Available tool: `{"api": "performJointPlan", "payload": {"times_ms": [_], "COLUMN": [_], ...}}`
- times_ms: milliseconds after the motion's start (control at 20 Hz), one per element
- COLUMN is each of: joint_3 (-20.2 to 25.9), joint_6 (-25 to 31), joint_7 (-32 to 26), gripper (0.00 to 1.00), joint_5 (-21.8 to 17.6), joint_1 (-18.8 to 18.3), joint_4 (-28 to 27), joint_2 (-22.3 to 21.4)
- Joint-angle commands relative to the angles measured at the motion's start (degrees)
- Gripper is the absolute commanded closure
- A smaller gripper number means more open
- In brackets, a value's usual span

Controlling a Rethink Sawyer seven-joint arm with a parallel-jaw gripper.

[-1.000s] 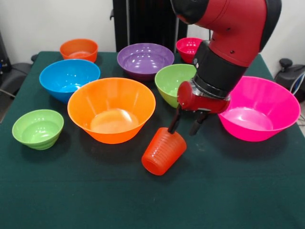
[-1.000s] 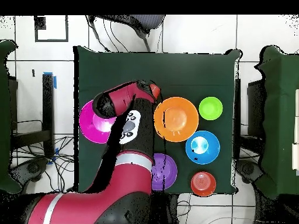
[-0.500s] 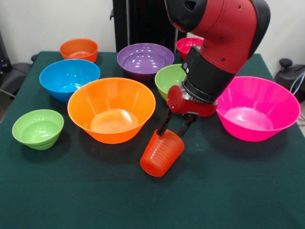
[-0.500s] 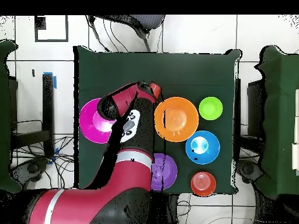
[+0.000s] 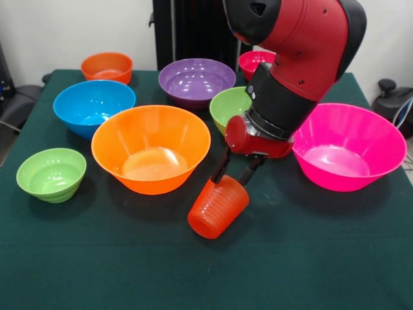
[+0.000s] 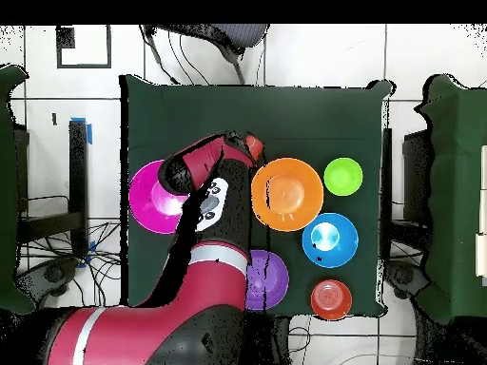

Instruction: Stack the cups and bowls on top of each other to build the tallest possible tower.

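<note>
The gripper (image 5: 235, 173) is open at the rim of the tilted orange-red translucent ribbed plastic tumbler (image 5: 217, 208), one finger inside the mouth, one outside. The tumbler lies on its side just right of the large glossy orange plastic bowl (image 5: 151, 147), on the dark green tablecloth (image 5: 310, 258)

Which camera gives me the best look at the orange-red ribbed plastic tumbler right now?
The front view. There the orange-red ribbed plastic tumbler shows whole, tilted, with the end effector at its upper end. The overhead view shows only a small red patch beside the large orange plastic bowl; the arm covers the rest.
</note>
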State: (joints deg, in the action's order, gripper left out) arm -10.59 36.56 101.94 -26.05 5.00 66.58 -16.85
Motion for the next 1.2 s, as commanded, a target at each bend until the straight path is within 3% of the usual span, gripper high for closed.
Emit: {"api": "performJointPlan", "payload": {"times_ms": [50, 1200], "joint_3": [4.4, 2.4], "joint_6": [3.7, -1.6], "joint_7": [-5.2, -4.9], "gripper": [0.0, 0.0], "joint_5": [-3.3, -9.2], "joint_1": [1.0, 3.1], "joint_4": [-3.0, -5.4], "joint_2": [2.6, 2.6]}}
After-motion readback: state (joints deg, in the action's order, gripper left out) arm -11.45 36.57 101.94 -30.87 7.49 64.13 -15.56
